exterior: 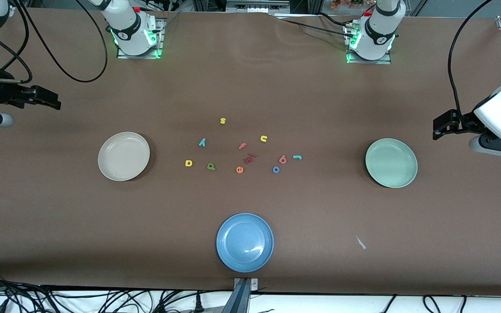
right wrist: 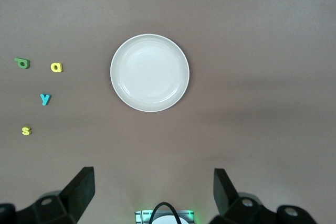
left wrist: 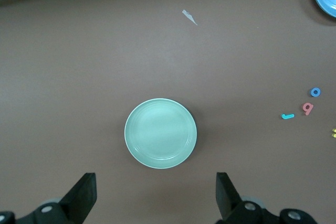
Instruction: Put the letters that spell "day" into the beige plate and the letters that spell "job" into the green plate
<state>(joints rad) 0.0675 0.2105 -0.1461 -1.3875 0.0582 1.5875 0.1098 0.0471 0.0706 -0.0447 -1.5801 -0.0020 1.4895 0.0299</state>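
Brown worktop, letters clustered mid-table between beige plate [exterior: 123, 156] and green plate [exterior: 391, 163]. Left claw [left wrist: 156, 195] and right claw [right wrist: 152, 191] hang wide open, empty. I would take the green d squarely, from above.

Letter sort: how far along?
Done: nothing. The beige plate and green plate hold no letters. In hand: nothing; the left gripper hangs open at the green plate's end of the table, the right gripper open at the beige plate's end. Left: yellow a, green d, teal y, teal j, pink b and blue o, all on the table.
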